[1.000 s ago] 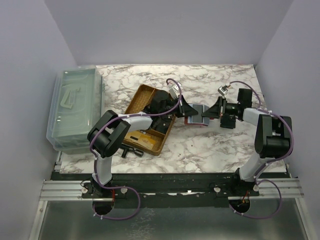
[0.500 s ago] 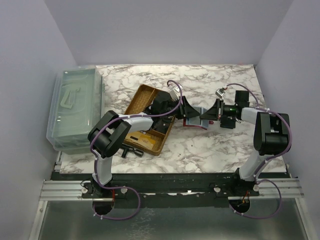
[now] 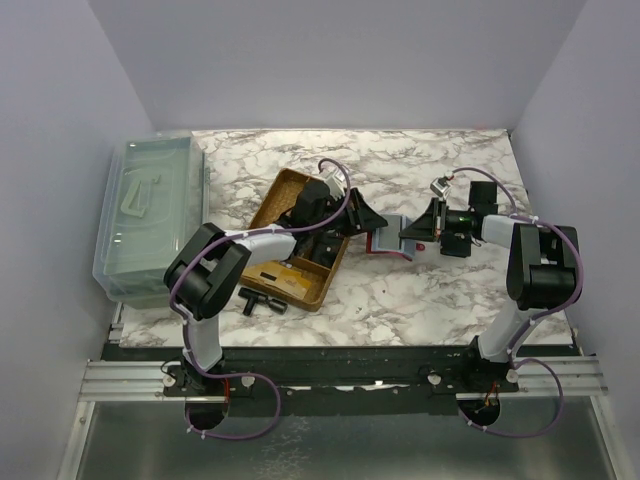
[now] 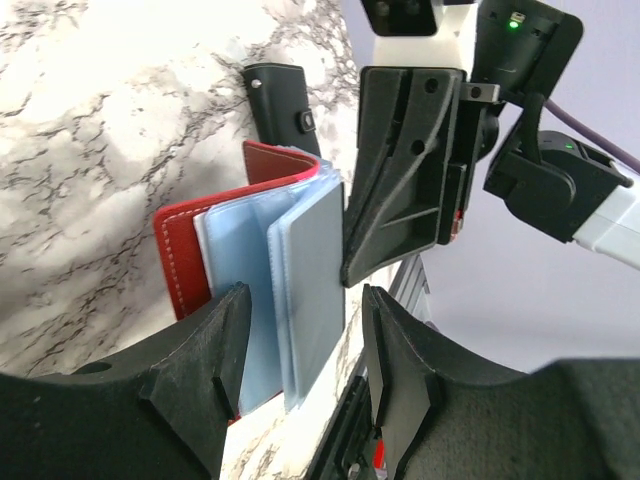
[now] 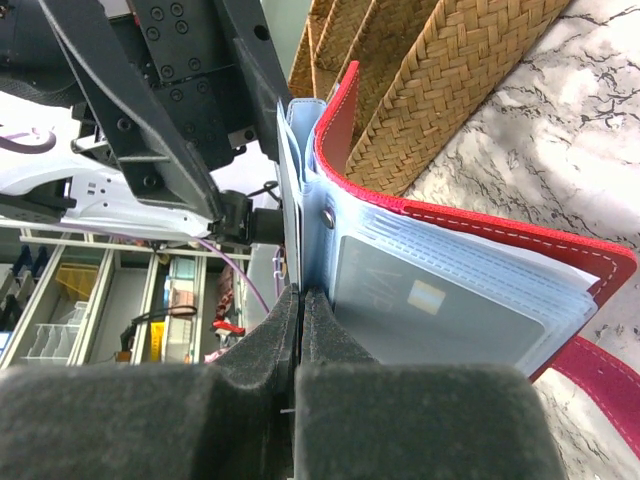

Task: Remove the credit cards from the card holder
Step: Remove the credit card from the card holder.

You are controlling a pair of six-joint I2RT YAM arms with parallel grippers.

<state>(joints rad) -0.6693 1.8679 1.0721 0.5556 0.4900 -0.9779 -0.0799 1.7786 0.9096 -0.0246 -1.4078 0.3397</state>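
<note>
Red card holder (image 5: 470, 290) gripped at right
One sleeve (image 5: 303, 200) is pinched in the closed right claw (image 5: 300, 295); the rest are straddled by the open left claw (image 4: 305, 300).

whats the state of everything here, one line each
card holder, open, cover folded back
sleeves, fanned out
left claw, open, sleeves between its fingers
right claw, shut on one sleeve
card, inside its sleeve
plastic box, lid on
basket, upright, things inside
</note>
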